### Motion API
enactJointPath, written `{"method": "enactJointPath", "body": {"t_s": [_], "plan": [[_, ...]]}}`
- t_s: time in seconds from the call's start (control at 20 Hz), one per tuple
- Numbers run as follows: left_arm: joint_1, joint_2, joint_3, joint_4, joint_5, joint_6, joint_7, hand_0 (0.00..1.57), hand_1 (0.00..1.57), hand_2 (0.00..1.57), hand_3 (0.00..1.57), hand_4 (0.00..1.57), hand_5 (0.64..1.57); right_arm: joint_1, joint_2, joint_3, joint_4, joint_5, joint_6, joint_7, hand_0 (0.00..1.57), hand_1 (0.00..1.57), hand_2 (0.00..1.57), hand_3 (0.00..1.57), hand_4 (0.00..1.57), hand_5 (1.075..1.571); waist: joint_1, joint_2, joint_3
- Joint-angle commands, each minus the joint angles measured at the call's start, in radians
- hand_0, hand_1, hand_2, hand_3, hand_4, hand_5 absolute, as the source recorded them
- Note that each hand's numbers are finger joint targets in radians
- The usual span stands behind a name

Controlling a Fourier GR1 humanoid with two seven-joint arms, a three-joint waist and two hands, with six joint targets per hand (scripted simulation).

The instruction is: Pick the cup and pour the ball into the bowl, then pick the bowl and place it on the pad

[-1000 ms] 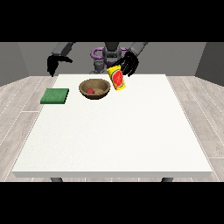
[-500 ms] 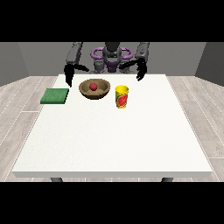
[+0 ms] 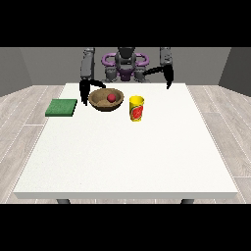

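Two hands hang over the far part of the white counter (image 3: 122, 157). From the left: a green pad (image 3: 62, 107) lies flat near the edge; the hand at the view's left (image 3: 87, 92) reaches down just beside a brown bowl (image 3: 102, 104) holding a red ball (image 3: 112, 98); I cannot tell how its fingers lie. A yellow cup (image 3: 137, 109) stands upright near the bowl. The hand at the view's right (image 3: 168, 77) hangs apart from everything, its fingers also unclear.

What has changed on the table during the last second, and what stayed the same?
The cup, held tilted by the bowl a second ago, now stands upright, released. The hand at the view's right withdrew; the hand at the view's left came down beside the bowl. The ball rolled to the right inside the bowl; bowl and pad stayed.
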Motion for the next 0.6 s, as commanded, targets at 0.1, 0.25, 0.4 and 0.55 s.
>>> {"method": "enactJointPath", "body": {"t_s": [0.1, 0.25, 0.4, 0.55], "plan": [[0.024, 0.058, 0.037, -0.049, 0.03, -0.083, -0.005, 0.0, 0.0, 0.0, 0.0, 0.0, 1.565, -0.074, -0.011, -0.024, 0.152, -0.02, -0.024, -0.082, 0.0, 0.0, 0.0, 0.0, 0.19, 1.561, 0.012, 0.024, 0.0009], [0.005, 0.054, 0.045, -0.072, 0.024, -0.068, -0.018, 0.0, 0.0, 0.0, 0.0, 0.0, 1.566, -0.102, -0.039, -0.034, 0.233, -0.019, 0.009, -0.173, 0.0, 0.0, 0.0, 0.0, 0.12, 1.563, 0.022, 0.072, 0.0011], [0.034, 0.048, 0.066, -0.034, 0.019, -0.052, -0.062, 0.0, 0.0, 0.0, 0.0, 0.0, 1.566, -0.102, -0.019, 0.001, 0.251, -0.007, 0.013, -0.182, 0.0, 0.0, 0.0, 0.0, 0.14, 1.564, -0.01, 0.063, 0.0008], [0.032, 0.085, 0.093, -0.047, 0.047, -0.109, -0.007, 0.0, 0.0, 0.0, 0.0, 0.0, 1.566, -0.122, 0.002, 0.012, 0.269, -0.021, -0.01, -0.126, 0.0, 0.0, 0.0, 0.0, 0.14, 1.565, -0.022, 0.017, 0.0007]]}}
